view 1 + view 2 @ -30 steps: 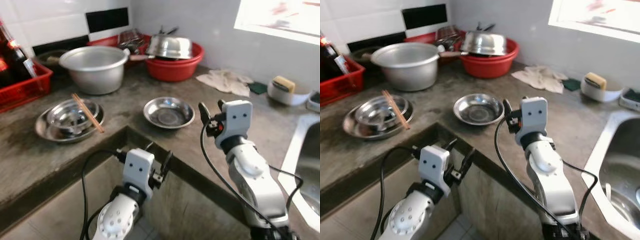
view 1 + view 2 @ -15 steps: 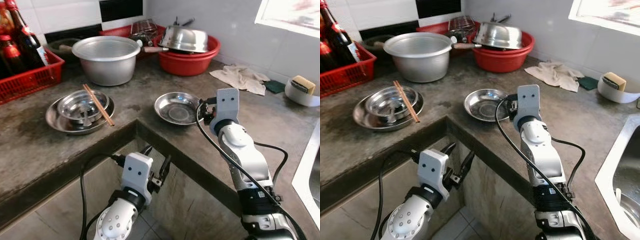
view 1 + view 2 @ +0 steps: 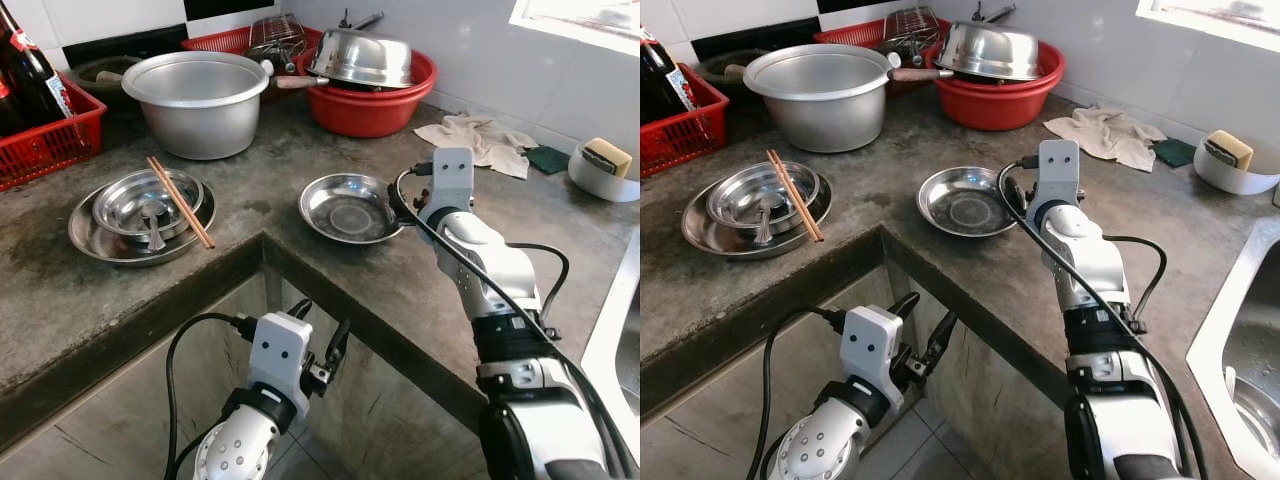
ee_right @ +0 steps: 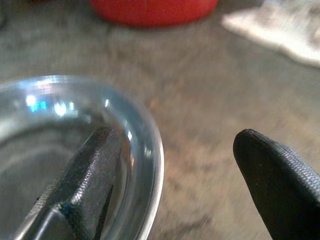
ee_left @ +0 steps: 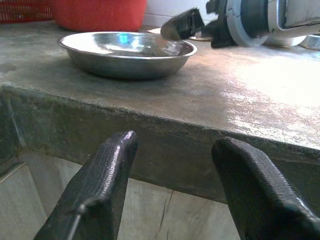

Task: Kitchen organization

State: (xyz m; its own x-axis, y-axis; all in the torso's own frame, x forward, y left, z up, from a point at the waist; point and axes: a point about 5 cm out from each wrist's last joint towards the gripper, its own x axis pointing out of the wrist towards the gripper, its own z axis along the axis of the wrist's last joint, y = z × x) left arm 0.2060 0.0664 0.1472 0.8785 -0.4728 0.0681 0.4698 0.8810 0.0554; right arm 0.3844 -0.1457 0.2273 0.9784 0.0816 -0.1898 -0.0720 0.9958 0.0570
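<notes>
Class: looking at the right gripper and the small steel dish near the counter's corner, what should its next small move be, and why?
Probably close the fingers. The right gripper is open astride the steel dish's rim, one finger inside the bowl and the other outside over the counter, so pinching should secure the rim.

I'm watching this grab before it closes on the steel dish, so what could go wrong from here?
The right gripper is open and straddles the rim of the steel dish, one finger inside, one outside. A thin, slick rim may slip out of the pinch, or the dish may tip when lifted. The dish also lies near the counter edge, so a nudge could push it off. The left gripper hangs open below that edge, likely too low to help.
</notes>
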